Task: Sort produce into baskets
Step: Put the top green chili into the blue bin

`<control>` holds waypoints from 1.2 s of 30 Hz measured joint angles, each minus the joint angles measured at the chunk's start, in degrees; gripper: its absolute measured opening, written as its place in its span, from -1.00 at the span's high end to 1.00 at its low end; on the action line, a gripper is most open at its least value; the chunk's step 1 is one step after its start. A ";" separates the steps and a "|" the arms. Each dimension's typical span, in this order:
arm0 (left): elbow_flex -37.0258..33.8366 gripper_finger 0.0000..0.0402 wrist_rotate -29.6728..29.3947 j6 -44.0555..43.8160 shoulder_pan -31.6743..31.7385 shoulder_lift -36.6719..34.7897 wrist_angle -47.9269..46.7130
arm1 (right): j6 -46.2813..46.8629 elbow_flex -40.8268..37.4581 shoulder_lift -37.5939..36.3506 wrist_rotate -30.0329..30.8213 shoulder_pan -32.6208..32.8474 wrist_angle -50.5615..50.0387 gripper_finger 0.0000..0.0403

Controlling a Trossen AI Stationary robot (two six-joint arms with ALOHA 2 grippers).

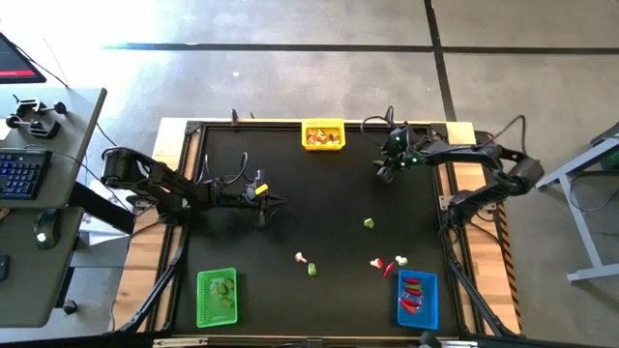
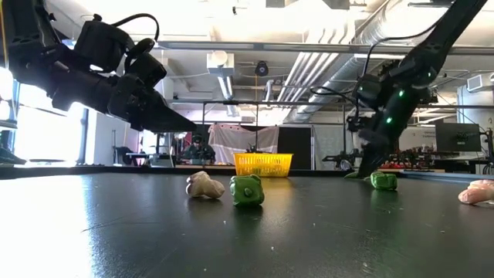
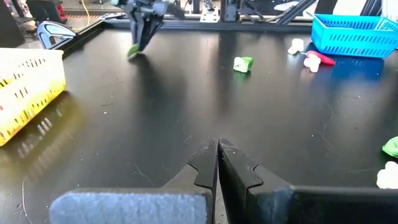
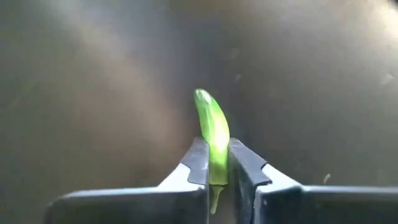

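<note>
While the left arm waits, the right one is doing the work:

right gripper [image 4: 217, 177]: far right part of the table, just right of the yellow basket; fingers pinched tight on a slim green pepper [image 4: 212, 134], which sticks out past the fingertips. Tip sits down at the black table [image 1: 319, 193].
left gripper [image 3: 217, 163]: hovering over the left-centre of the table, fingers fully together, nothing between them.
yellow basket [image 1: 323, 134]: far edge, centre; whitish-tan pieces inside.
green basket [image 1: 217, 296]: near-left corner; green pieces inside.
blue basket [image 1: 418, 299]: near-right corner; red pieces inside.
loose green piece [image 1: 368, 223]: open table, right of centre, well apart from both grippers.
green and tan pair [image 1: 308, 263]: near centre; tan piece [image 2: 204, 185] touching or just beside chunky green piece [image 2: 247, 190], cannot tell which.
red piece [image 1: 388, 270]: just beside the blue basket's far edge, with two whitish bits [image 1: 400, 260] right next to it.
low view: the same loose green piece [image 2: 384, 181] only looks close to the right gripper's tip; pinkish-tan piece [image 2: 478, 192] at the right edge.
background: a person sits beyond the table's far edge, too small to detail.
</note>
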 joint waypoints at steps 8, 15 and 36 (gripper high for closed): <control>0.00 0.99 0.00 -0.04 -0.02 0.00 0.02 | 6.49 6.17 -14.41 -5.28 7.32 -25.23 0.87; 0.00 0.99 0.00 -0.03 -0.02 0.00 0.02 | 25.89 8.52 -29.41 -6.63 29.38 -35.62 0.92; -0.01 0.99 0.00 1.09 0.00 0.00 0.06 | 86.02 8.10 -23.68 11.98 88.88 -28.27 0.93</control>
